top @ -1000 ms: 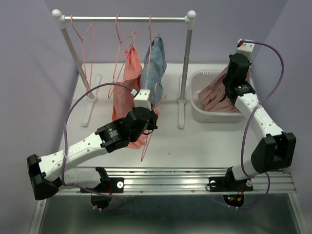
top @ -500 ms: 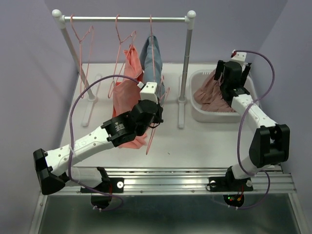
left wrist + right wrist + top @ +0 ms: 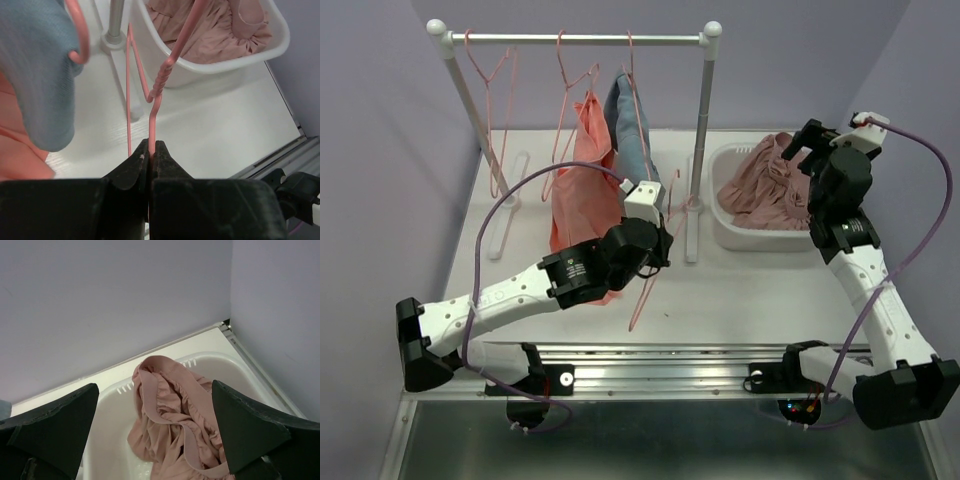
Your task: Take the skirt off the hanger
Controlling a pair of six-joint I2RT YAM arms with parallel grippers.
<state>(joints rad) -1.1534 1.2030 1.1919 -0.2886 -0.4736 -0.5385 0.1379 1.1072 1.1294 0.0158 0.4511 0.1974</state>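
Observation:
The dusty-pink skirt (image 3: pixel 767 188) lies crumpled in the white tub (image 3: pixel 725 228) at the back right. My right gripper (image 3: pixel 806 146) hovers over the tub's right side, open, with nothing between its fingers. In the right wrist view the skirt (image 3: pixel 175 415) sits below the open right gripper (image 3: pixel 154 390). A bare pink wire hanger (image 3: pixel 650 285) slants over the table's middle, off the rail. My left gripper (image 3: pixel 658 252) is shut on it. The left wrist view shows the left gripper (image 3: pixel 151 146) pinching the hanger's wire (image 3: pixel 153 112) just below its twisted neck.
A clothes rack (image 3: pixel 580 39) stands at the back with its right post (image 3: pixel 700 150) beside the tub. An orange garment (image 3: pixel 582 190) and a blue garment (image 3: pixel 625 125) hang from pink hangers on it. An empty hanger (image 3: pixel 495 90) hangs at its left end.
My right gripper opened and let the skirt drop into the tub, then drew back to the right and up. My left arm carried the hanger rightward.

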